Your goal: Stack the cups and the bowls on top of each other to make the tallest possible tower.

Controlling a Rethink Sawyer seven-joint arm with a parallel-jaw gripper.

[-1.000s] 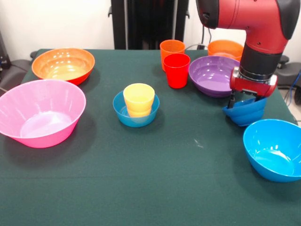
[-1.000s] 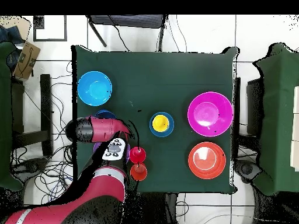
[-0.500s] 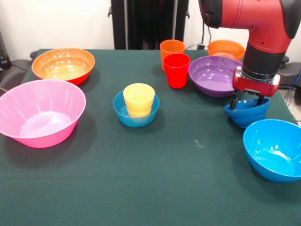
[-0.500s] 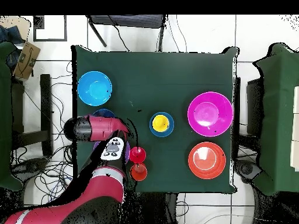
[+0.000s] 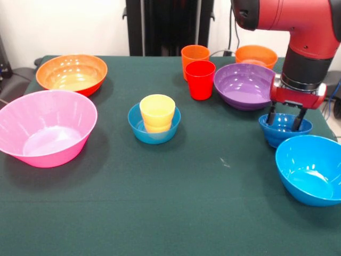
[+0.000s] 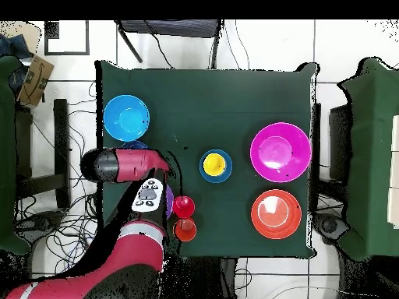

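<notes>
Change: small dark-blue plastic bowl [image 5: 282, 129], tilted a second ago, now sits upright at my 3 o'clock, between purple bowl [image 5: 244, 85] and bright-blue bowl [image 5: 310, 168] | gripper [image 5: 286, 116]: open, fingers both inside the small dark-blue bowl, no grip | task: I see no tower beyond yellow cup [image 5: 157, 113] in small blue bowl [image 5: 154, 124].

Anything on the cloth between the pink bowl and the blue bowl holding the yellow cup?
Nothing: in the front view, bare green cloth separates the pink bowl and that blue bowl.
</notes>
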